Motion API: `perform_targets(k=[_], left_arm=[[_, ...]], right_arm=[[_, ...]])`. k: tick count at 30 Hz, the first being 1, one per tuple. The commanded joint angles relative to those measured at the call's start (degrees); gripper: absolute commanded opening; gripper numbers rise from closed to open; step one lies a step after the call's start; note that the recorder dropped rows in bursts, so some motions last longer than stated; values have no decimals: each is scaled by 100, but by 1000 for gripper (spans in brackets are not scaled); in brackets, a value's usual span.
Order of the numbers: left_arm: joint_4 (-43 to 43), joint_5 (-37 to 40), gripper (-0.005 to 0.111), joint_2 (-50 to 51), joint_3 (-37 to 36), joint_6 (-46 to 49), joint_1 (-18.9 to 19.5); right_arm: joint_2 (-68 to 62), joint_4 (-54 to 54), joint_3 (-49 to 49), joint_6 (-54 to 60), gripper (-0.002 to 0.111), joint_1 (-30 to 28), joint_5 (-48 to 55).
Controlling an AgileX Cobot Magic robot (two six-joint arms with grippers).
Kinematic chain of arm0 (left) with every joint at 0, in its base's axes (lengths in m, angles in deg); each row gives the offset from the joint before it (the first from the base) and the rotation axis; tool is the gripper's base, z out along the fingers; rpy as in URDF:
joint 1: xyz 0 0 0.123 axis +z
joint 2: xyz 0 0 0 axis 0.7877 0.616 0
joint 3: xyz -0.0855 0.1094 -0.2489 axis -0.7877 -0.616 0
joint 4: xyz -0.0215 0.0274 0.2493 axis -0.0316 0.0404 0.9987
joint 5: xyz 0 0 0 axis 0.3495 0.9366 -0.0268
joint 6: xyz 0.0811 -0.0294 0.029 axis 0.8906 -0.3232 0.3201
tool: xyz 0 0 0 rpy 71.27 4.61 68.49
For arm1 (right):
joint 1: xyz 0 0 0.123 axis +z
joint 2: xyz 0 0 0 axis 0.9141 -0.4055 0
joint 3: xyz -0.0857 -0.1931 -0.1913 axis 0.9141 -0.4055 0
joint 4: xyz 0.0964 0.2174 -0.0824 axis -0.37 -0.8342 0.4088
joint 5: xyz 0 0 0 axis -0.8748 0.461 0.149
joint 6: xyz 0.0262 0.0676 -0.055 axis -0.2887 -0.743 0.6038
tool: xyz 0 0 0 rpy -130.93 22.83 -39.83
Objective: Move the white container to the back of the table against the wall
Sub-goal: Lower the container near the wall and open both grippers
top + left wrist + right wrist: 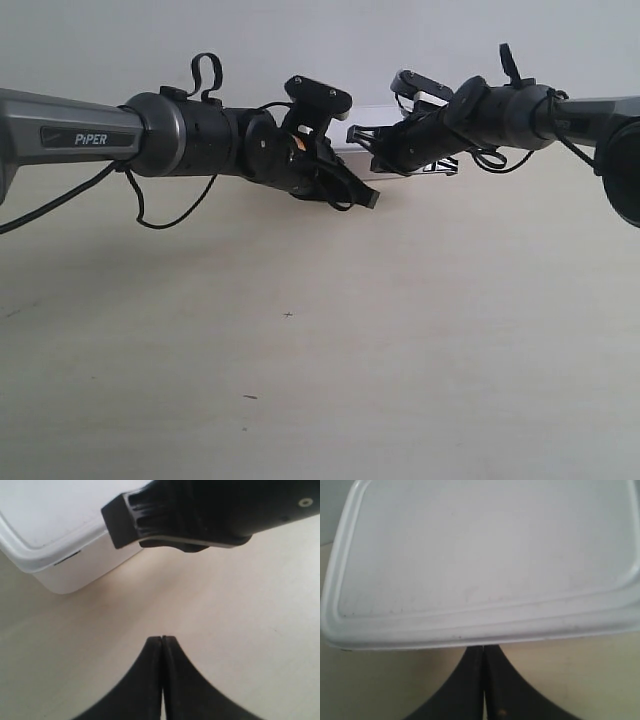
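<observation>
White container (485, 555) looked light, stiff and slick, so I'd push its side rather than grab it. Left gripper (162, 642) and right gripper (484, 652) were pinched together, empty.

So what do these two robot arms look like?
Both arms are round tubes, grey then black toward the wrist, with thin black cables looping outside. The arm at the exterior view's left carries white PiPER lettering. The gripper fingers are black, curved and tapering.

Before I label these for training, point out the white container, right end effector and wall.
white container (485, 555), right wrist view, lid centre.
right end effector (484, 650), right wrist view, between fingertips.
wall (100, 40), exterior view, bare upper part.
</observation>
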Motion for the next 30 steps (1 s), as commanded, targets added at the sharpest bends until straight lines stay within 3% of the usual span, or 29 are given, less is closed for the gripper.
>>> perform_targets(k=[1, 13, 24, 30], left_arm=[[-26, -56, 0, -113, -30, 23, -17], [-26, -69, 0, -113, -30, 23, -17], [-26, -55, 0, -113, -30, 23, -40], [-26, 309, 0, -282, -30, 23, -130]], right_arm=[[6, 3, 107, -32, 0, -12, -462], [126, 214, 107, -21, 0, -12, 12], [607, 1823, 107, -388, 0, -12, 1583], [922, 1916, 107, -388, 0, -22, 2190]])
